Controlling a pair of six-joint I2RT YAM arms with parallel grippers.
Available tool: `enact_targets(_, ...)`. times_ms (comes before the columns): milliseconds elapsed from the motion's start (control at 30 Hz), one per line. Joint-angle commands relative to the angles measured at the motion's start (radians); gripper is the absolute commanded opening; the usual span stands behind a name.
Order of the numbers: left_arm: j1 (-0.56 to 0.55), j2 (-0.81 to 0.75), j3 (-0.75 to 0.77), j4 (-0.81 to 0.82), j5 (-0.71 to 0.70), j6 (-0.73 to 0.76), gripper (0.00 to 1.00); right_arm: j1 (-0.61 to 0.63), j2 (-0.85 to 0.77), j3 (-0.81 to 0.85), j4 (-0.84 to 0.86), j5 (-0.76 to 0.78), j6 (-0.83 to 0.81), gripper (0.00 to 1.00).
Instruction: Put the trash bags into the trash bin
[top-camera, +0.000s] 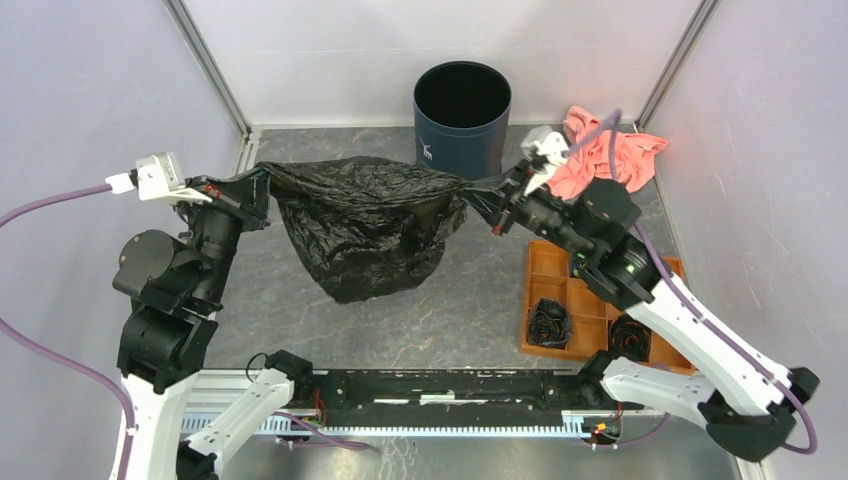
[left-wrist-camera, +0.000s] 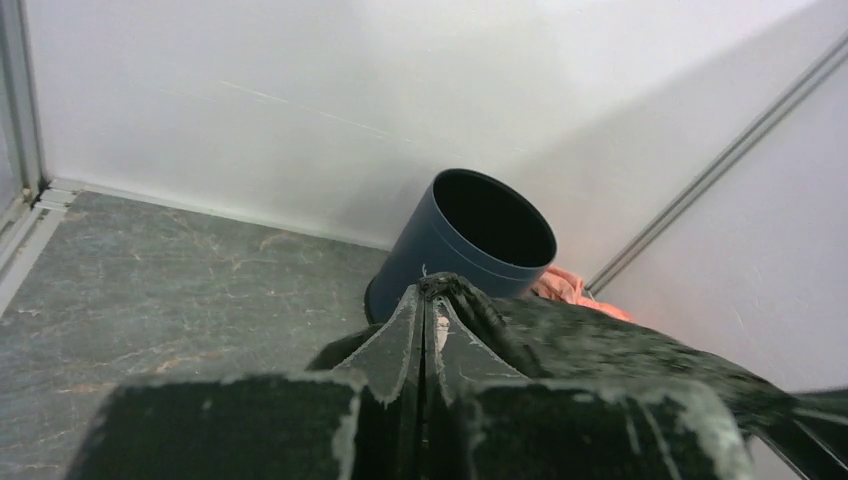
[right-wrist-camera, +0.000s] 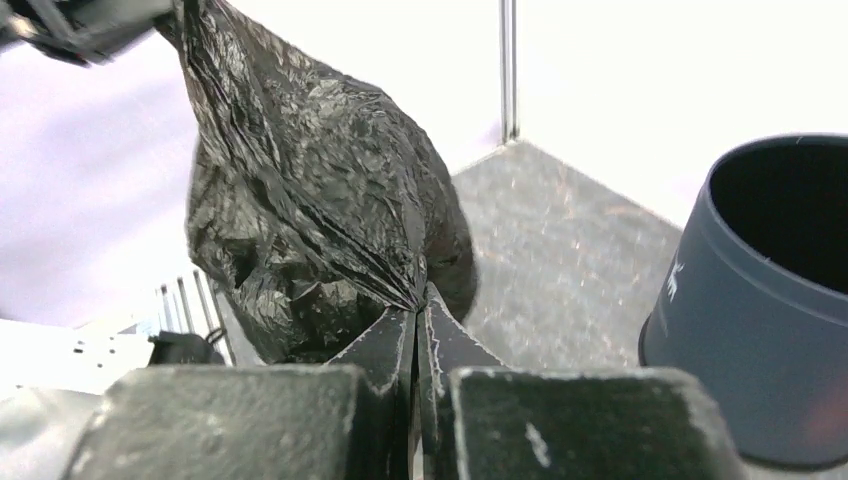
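Your left pincer (top-camera: 262, 186) is clamped shut on one end of the black trash bag (top-camera: 360, 235), and your right pincer (top-camera: 497, 203) is pinched shut on the other end. The wrinkled film hangs stretched between the two and sags in a wide pouch below them. The navy trash bin (top-camera: 462, 118) stands upright with its mouth open just beyond the stretched edge, nearer your right pincer than your left.

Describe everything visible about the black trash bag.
The trash bag is thin, glossy, wrinkled black plastic film. Its top edge is stretched between the left gripper and the right gripper, both shut on pinched corners. The body sags as a crumpled pouch, short of the trash bin, not in it.
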Motion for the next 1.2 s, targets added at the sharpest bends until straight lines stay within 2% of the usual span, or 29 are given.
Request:
enact_targets(0, 0.001, 0.016, -0.014, 0.009, -0.063, 0.02, 0.02, 0.004, -0.026, -0.128, 0.099, 0.055, 0.017, 0.01)
enact_targets(167, 0.0, 0.017, 0.041, -0.017, -0.12, 0.069, 0.02, 0.003, 0.058, -0.075, 0.035, -0.008, 0.019, 0.02)
enact_targets(300, 0.0, -0.003, 0.052, -0.032, -0.219, 0.08, 0.02, 0.003, 0.086, -0.031, 0.056, -0.029, 0.018, 0.15)
enact_targets(433, 0.001, -0.03, -0.001, -0.054, -0.301, 0.027, 0.02, 0.004, 0.105, -0.014, 0.048, 0.005, 0.011, 0.24)
enact_targets(533, 0.0, -0.035, -0.066, -0.061, -0.292, -0.024, 0.02, 0.004, 0.115, 0.011, 0.017, 0.058, -0.009, 0.41)
enact_targets(600, 0.001, -0.018, -0.086, -0.065, -0.283, -0.031, 0.02, 0.004, 0.122, 0.047, -0.03, 0.122, -0.035, 0.57)
enact_targets(700, 0.0, 0.02, -0.087, -0.086, -0.305, -0.032, 0.02, 0.002, 0.12, 0.089, -0.088, 0.253, -0.091, 0.75)
enact_targets(767, 0.0, 0.038, -0.092, -0.09, -0.316, -0.029, 0.02, 0.001, 0.11, 0.096, -0.096, 0.358, -0.116, 0.94)
enact_targets(800, 0.0, 0.043, -0.094, -0.091, -0.321, -0.023, 0.02, 0.0, 0.106, 0.093, -0.094, 0.412, -0.124, 0.98)
enact_targets(967, 0.001, 0.061, -0.11, -0.103, -0.324, -0.023, 0.02, -0.07, 0.156, 0.121, -0.051, 0.572, -0.117, 0.98)
enact_targets(1167, 0.001, 0.062, -0.124, -0.103, -0.284, -0.021, 0.02, -0.224, 0.38, 0.307, -0.077, 0.571, 0.01, 0.98)
